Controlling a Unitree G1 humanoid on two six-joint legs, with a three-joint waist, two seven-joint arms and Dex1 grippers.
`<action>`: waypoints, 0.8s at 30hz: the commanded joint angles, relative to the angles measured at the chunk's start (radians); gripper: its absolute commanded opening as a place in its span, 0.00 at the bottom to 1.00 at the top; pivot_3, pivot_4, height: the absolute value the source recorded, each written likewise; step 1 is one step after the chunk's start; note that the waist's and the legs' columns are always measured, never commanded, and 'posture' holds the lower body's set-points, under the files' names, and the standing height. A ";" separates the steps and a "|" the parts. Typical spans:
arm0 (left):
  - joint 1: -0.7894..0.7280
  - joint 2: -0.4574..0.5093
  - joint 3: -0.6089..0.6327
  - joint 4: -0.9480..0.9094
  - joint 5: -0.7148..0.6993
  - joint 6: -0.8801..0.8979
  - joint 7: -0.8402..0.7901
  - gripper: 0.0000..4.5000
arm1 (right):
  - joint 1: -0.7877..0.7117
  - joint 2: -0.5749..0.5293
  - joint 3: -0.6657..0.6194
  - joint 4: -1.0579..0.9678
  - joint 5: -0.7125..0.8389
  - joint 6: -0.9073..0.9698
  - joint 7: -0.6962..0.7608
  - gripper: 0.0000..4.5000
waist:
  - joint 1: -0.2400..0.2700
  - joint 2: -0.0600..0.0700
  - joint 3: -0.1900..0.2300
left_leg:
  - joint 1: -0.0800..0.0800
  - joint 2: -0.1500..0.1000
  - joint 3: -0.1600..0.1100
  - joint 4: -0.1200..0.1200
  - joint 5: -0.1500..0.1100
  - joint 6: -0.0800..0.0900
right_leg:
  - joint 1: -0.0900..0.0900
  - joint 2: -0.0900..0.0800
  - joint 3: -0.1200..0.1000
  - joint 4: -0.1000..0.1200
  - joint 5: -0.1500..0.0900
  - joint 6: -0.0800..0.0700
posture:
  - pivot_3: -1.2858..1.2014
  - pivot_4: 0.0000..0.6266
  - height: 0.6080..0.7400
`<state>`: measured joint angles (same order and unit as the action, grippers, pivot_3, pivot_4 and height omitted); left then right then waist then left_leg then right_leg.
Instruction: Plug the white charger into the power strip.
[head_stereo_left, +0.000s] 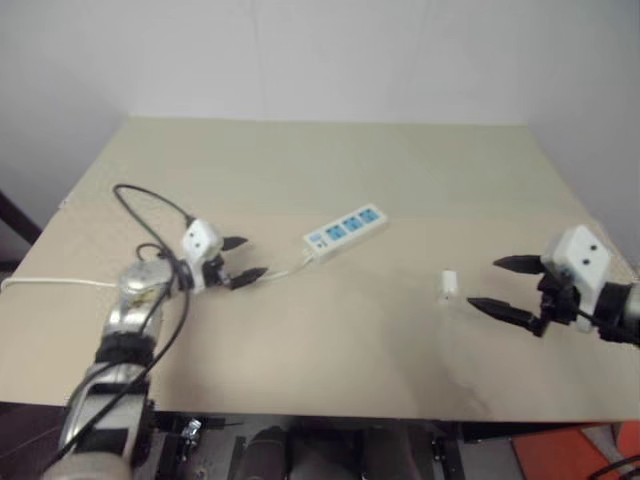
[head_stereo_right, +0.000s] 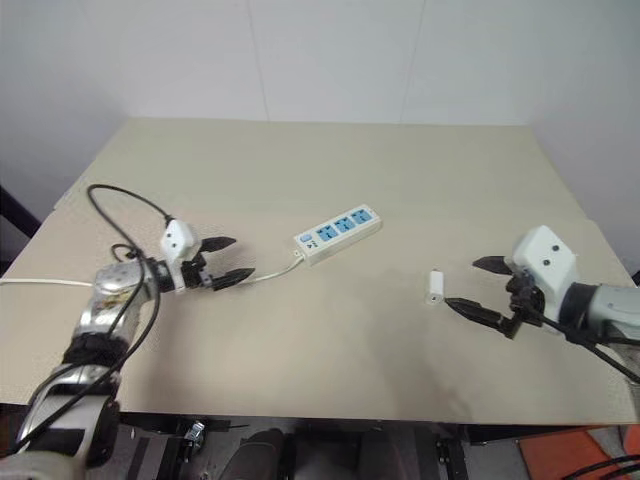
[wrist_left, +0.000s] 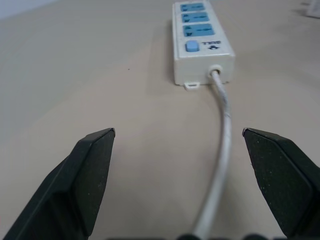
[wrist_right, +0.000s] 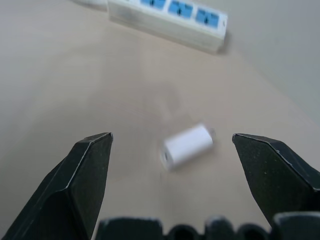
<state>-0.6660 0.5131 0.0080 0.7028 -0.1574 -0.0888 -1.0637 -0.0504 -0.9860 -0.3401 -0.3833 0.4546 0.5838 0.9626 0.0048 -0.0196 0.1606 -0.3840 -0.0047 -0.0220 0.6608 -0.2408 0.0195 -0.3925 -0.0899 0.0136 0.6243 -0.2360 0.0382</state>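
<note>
The power strip (head_stereo_left: 346, 232) lies at the table's middle, a long white bar with three blue sockets and a blue switch (wrist_left: 191, 47); its thin cord (wrist_left: 222, 150) trails to the left. My left gripper (head_stereo_left: 240, 260) hovers open over that cord, a short way left of the strip's switch end, fingers pointing at it. The white charger (head_stereo_left: 448, 286) lies on its side to the right of the strip, apart from it. My right gripper (head_stereo_left: 497, 284) is open just right of the charger, with the charger (wrist_right: 187, 146) lying ahead between the lines of its fingers, untouched.
The beige table (head_stereo_left: 330, 160) reaches back to a white wall. A black cable (head_stereo_left: 150, 205) loops over my left arm. Bare tabletop separates the strip from the charger. An orange object (head_stereo_left: 575, 455) sits below the table's front right edge.
</note>
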 joint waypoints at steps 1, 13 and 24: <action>-0.104 -0.039 -0.081 0.142 0.106 -0.056 0.042 0.99 | -0.073 0.034 0.061 -0.062 0.026 0.031 -0.046 1.00 | 0.000 0.000 0.000 | 0.000 0.000 0.000 0.000 0.000 0.000 | 0.000 0.000 0.000 0.000 0.000 0.000 | 0.52 0.24 1.00; -0.267 -0.152 -0.169 0.368 0.217 -0.047 0.030 0.95 | -0.192 0.125 0.249 -0.074 -0.035 0.078 -0.161 1.00 | -0.004 -0.002 0.001 | -0.005 0.000 0.000 0.000 0.000 0.000 | -0.006 0.000 0.000 0.002 0.000 0.000 | 0.52 0.24 1.00; -0.273 -0.159 -0.201 0.380 0.247 0.035 0.020 0.21 | -0.213 0.136 0.290 -0.058 -0.051 0.074 -0.169 1.00 | -0.013 -0.002 0.001 | 0.004 0.000 0.000 0.001 0.000 0.000 | 0.003 0.001 0.000 0.002 0.000 0.000 | 0.52 0.24 1.00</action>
<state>-0.9609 0.3492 -0.1833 1.0639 0.0714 -0.0831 -1.0571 -0.2399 -0.8535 -0.0441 -0.4317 0.4088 0.6617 0.8015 -0.0078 -0.0212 0.1615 -0.3802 -0.0044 -0.0217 0.6614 -0.2407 0.0197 -0.3898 -0.0887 0.0132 0.6269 -0.2361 0.0385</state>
